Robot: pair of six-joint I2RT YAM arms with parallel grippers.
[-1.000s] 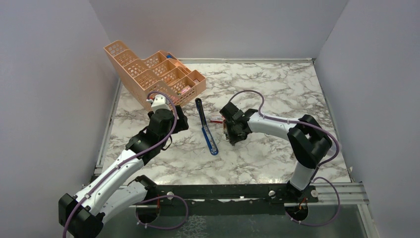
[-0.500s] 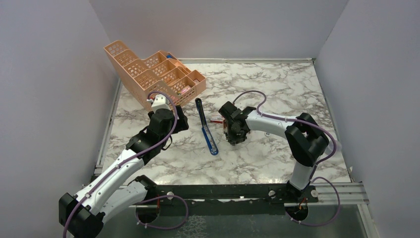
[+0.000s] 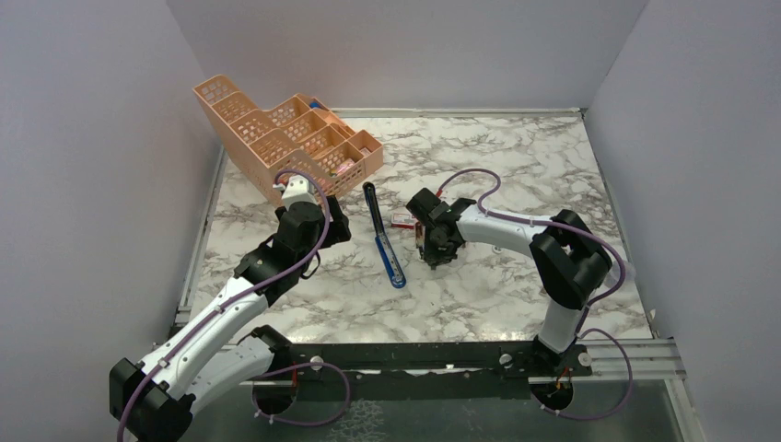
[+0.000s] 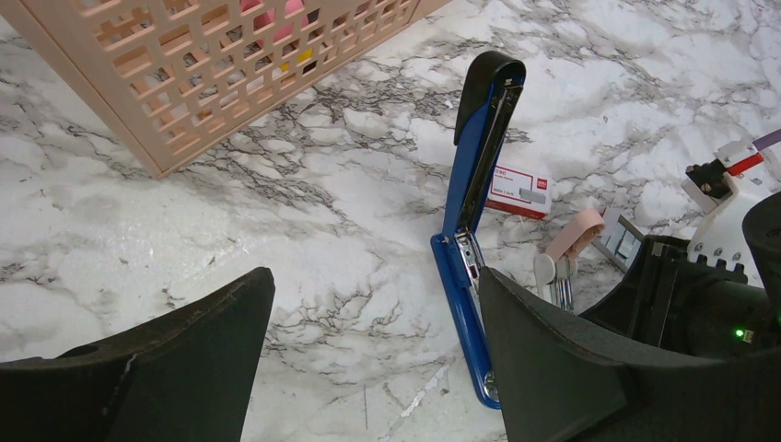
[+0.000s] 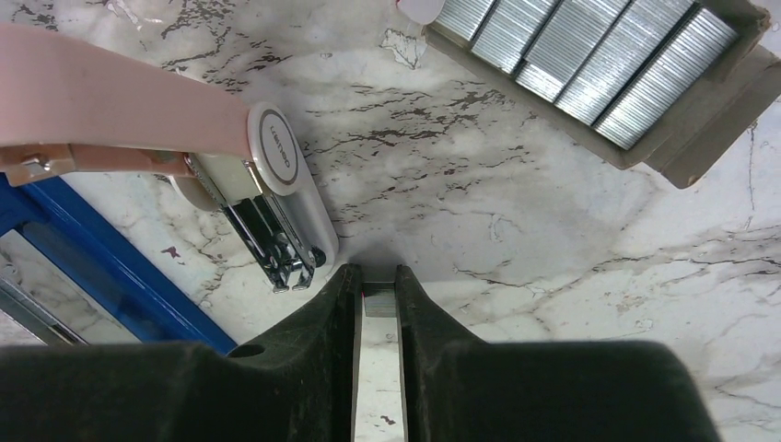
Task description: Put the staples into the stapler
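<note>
The blue stapler (image 3: 383, 236) lies opened flat on the marble, its silver channel facing up; it also shows in the left wrist view (image 4: 470, 212) and as a blue edge in the right wrist view (image 5: 110, 267). A block of silvery ribbed staples (image 5: 589, 64) sits in a cardboard tray. My right gripper (image 5: 376, 276) is shut on a short grey strip of staples (image 5: 378, 302), low over the table just right of the stapler (image 3: 431, 254). My left gripper (image 4: 373, 285) is open and empty, just left of the stapler (image 3: 336, 226).
A pink-and-white mini stapler (image 5: 138, 110) lies between the blue stapler and my right gripper. A small red-and-white box (image 3: 402, 221) lies beside the blue stapler's top. The peach mesh organiser (image 3: 285, 138) stands at the back left. Walls enclose the table.
My right gripper has turned slightly in place. The left arm and the stapler have not moved.
</note>
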